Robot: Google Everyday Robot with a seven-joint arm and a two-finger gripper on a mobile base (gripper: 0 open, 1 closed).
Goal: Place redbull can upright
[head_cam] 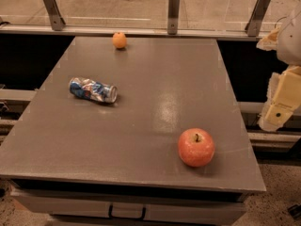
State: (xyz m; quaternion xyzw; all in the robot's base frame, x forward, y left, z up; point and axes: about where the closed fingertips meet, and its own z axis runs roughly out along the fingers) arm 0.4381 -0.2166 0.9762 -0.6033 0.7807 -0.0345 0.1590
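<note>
The redbull can [93, 90] lies on its side on the left part of the grey table [141, 140]. It is blue and silver, dented, with its silver top pointing right. My gripper [281, 105] hangs off the table's right edge, far from the can, with cream-coloured parts showing. It holds nothing that I can see.
A red apple [196, 147] stands at the table's front right. A small orange [119, 40] sits at the back edge. A railing with metal posts [173, 12] runs behind the table. A drawer handle [127, 213] shows below the front edge.
</note>
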